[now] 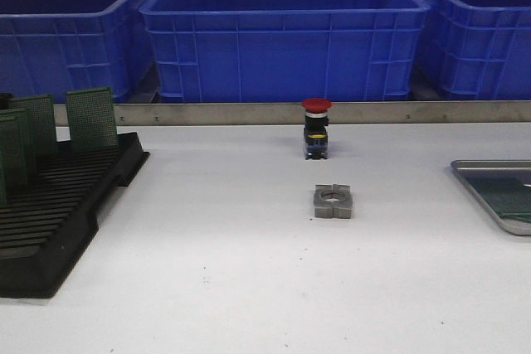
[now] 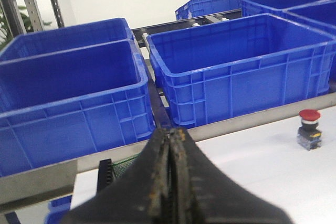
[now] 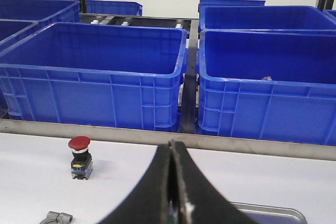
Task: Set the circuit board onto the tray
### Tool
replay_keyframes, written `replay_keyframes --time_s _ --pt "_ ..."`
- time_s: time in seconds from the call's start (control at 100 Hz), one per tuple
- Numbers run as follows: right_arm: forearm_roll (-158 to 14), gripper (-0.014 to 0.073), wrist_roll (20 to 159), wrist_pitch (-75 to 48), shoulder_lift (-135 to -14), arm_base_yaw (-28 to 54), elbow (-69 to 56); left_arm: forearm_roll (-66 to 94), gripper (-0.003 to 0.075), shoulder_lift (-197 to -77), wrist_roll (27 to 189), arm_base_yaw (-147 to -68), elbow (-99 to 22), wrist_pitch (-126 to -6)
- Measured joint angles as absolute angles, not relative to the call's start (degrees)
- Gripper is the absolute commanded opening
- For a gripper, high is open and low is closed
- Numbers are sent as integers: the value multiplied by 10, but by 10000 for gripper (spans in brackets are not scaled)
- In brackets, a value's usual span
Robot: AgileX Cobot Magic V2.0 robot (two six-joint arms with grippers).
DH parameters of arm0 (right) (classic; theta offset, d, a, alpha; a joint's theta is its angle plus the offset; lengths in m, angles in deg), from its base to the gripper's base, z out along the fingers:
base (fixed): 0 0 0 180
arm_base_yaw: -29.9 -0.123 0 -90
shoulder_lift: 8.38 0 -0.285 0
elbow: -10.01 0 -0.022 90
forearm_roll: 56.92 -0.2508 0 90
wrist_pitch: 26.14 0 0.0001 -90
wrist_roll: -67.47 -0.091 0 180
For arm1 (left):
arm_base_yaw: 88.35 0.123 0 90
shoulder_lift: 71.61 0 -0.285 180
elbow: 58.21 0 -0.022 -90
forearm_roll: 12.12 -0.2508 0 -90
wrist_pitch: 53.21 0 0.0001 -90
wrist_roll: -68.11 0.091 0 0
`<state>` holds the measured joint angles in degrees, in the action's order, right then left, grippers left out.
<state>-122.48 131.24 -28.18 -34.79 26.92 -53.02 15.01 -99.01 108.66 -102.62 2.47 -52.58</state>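
Note:
Several green circuit boards (image 1: 91, 118) stand upright in the slots of a black rack (image 1: 58, 213) at the left of the table. The silver-grey tray (image 1: 489, 166) lies at the right edge, partly cut off; a dark green flat sheet (image 1: 508, 195), apparently a board, lies in it. Neither gripper shows in the front view. My left gripper (image 2: 172, 132) is shut with nothing between its tips, above a rack corner (image 2: 104, 170) and a green board (image 2: 126, 162). My right gripper (image 3: 173, 143) is shut, with the tray's rim (image 3: 273, 213) just beyond it.
A red push button (image 1: 316, 128) stands mid-table near the back, also in the left wrist view (image 2: 309, 128) and the right wrist view (image 3: 80, 157). A grey metal ring block (image 1: 333, 201) lies in front of it. Blue bins (image 1: 282, 35) line up behind a metal rail (image 1: 249, 113).

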Motion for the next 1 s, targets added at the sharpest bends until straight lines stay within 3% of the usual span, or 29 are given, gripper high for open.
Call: replay_keyframes --time_s 0.16,0.26,0.66,1.0 --pt "-1225 -67 1312 -282 -348 269 -530 -57 -19 -975 891 -1026 30 -532" --pt "-1225 -67 1312 -282 -348 269 -530 -107 -19 -959 830 -1015 45 -532" --pt "-1225 -67 1312 -282 -348 269 -530 -138 -18 -832 760 -923 154 -535" --pt "-1225 -67 1312 -282 -348 269 -530 -144 -18 -792 756 -919 193 -539"
